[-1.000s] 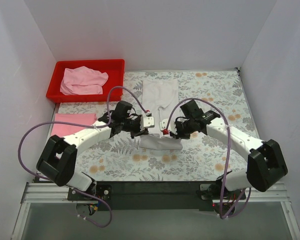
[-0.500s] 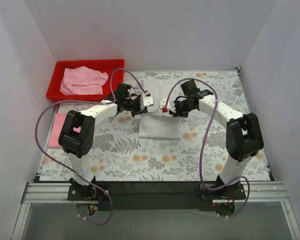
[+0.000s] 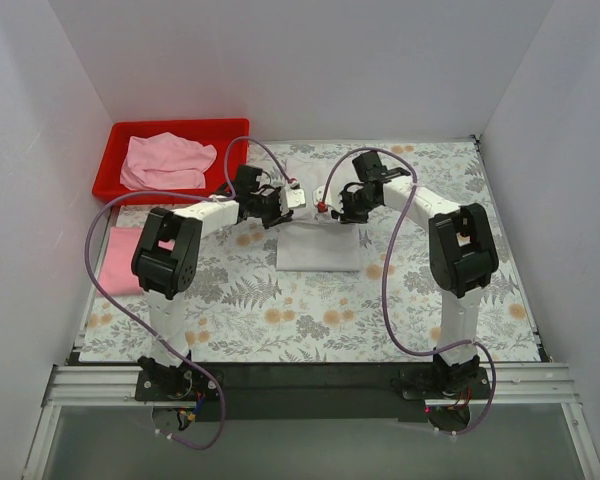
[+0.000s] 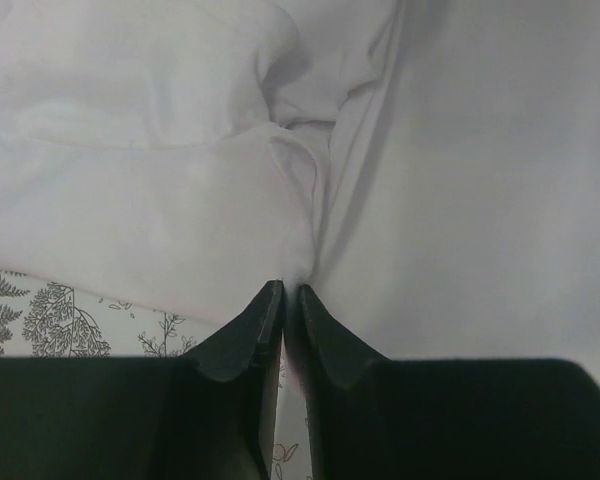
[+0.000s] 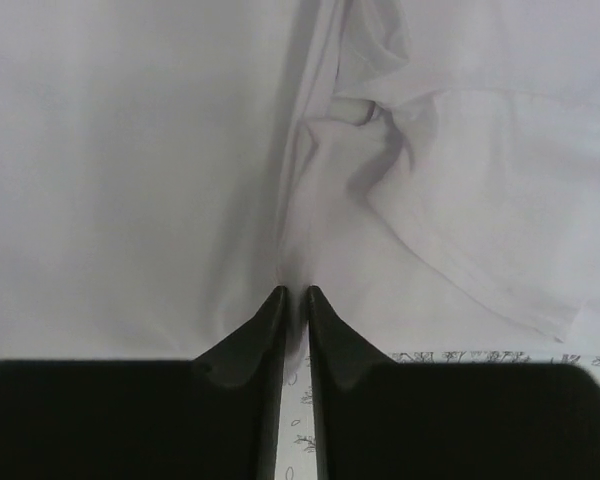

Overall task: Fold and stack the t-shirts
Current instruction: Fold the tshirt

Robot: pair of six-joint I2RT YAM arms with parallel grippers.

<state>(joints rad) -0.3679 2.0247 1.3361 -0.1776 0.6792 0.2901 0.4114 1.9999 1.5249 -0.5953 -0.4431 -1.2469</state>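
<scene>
A white t-shirt lies folded on the floral table, its far half flat and its near edge lifted between the two arms. My left gripper is shut on the shirt's near left edge, and the wrist view shows white cloth pinched at the jaw tips. My right gripper is shut on the near right edge, with white fabric bunched just beyond its tips. A folded pink shirt lies at the left, partly behind the left arm.
A red bin at the back left holds a crumpled pink shirt. Purple cables loop over both arms. White walls close in the table on three sides.
Both grippers carried the shirt's near edge away from the bases toward the far side, folding it over. The cloth now lies shorter and flatter.
</scene>
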